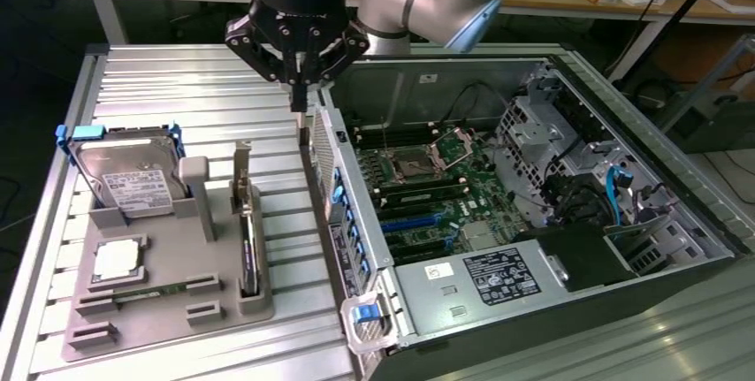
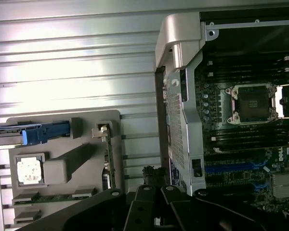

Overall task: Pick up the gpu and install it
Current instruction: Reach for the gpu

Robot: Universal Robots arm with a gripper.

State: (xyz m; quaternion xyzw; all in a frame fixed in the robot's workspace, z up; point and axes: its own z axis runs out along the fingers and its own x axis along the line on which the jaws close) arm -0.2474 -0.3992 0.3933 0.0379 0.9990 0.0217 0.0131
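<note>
On the exterior view's left, the gray holder (image 1: 154,310) is sitting on the counter (image 1: 177,89), carrying the hard drive (image 1: 130,182). Toward the holder's right edge, the gpu (image 1: 247,222) is standing on edge in its slot. I am hovering my claw (image 1: 300,89), clenched and empty, above the left wall of the open computer case (image 1: 401,89).

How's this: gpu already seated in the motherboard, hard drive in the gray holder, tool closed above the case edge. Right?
Wrong on the gpu: the exterior view shows it standing on edge in the gray holder beside the hard drive, not seated in the motherboard. The tool is closed above the case edge, as stated.
</note>
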